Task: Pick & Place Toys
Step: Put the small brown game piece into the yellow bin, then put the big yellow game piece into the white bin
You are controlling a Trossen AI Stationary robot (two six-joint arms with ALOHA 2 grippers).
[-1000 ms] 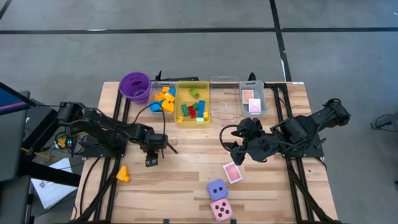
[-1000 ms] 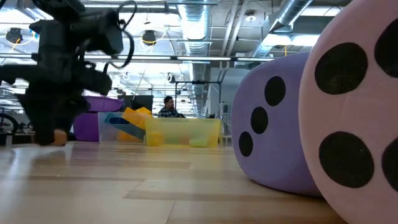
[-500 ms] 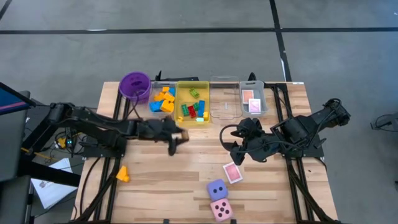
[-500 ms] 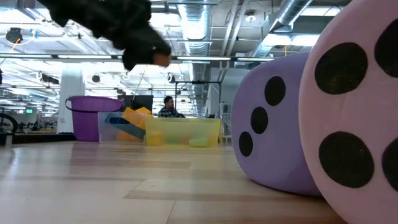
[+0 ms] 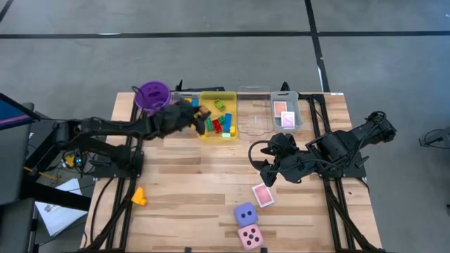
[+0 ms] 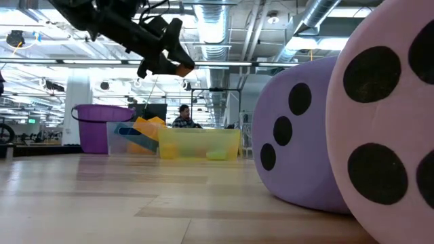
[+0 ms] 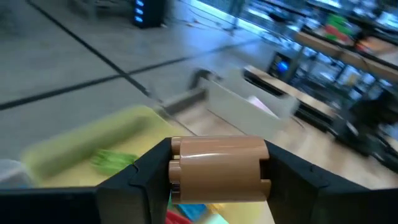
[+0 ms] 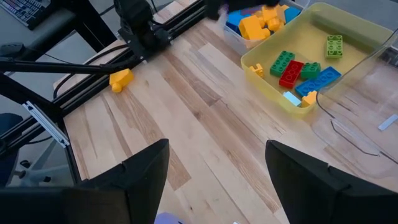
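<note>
1. Low view shows two big soft dice right up close: the pink die (image 6: 386, 135) is nearest and the purple die (image 6: 302, 132) sits touching it, both on the wooden table (image 6: 135, 203)
2. From above, a pink-backed card (image 5: 263, 195) lies flat on the table, near the dice and well apart from the trays
3. One orange brick (image 5: 138, 196) lies alone near the table's left edge, far from the trays
4. The right gripper (image 5: 267, 165) waits high over the middle of the table, just past the card; its two fingers (image 8: 143, 168) stand apart and hold nothing
5. The left gripper (image 7: 217, 171) is farther back, up in the air by the yellow tray (image 5: 207, 98); its fingers are clamped on a brown-orange brick (image 7: 219, 169)
6. The yellow tray already holds green, red and blue bricks (image 8: 297, 70), and more yellow and blue bricks (image 8: 261, 22) lie in the clear tray beside it
7. Farther right, two more cards (image 5: 285, 114) rest in another clear tray (image 5: 301, 119), and the purple cup (image 5: 152, 95) stands at the far left of the row
8. What could go wrong: the held brick is up high and the trays touch, so if the fingers let go too early it may bounce out or land in the wrong tray
9. The arm could also bump the purple cup, since it reaches just beside it
</note>
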